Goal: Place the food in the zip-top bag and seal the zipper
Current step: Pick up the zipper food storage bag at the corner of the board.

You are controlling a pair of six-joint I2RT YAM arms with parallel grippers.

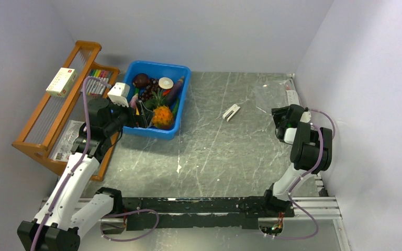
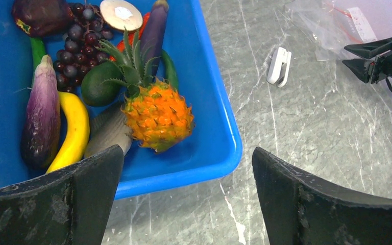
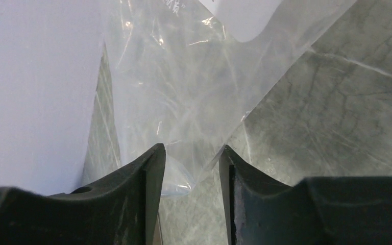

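Left fingers [image 2: 92, 184] spread wide over near rim of blue bin [image 2: 219, 158]; right fingers [image 3: 150, 173] part-open astride corner of zip-top bag [image 3: 184, 102].
All food sits in the blue bin, far left; pineapple [image 2: 158, 115] just ahead of left fingers, leaves pointing away. Bag lies far right by wall, film between right fingers, not pinched. Left arm nearer food. Open bench [image 1: 214, 157] between, white clip [image 1: 231, 112] on it.

Left arm [image 1: 76, 172] reaches toward the far left of the tabletop [image 1: 214, 151], left hand [image 2: 187, 153] spread wide. Right arm [image 1: 306, 151] folds by its right edge, right hand [image 3: 191, 150] narrowly parted.
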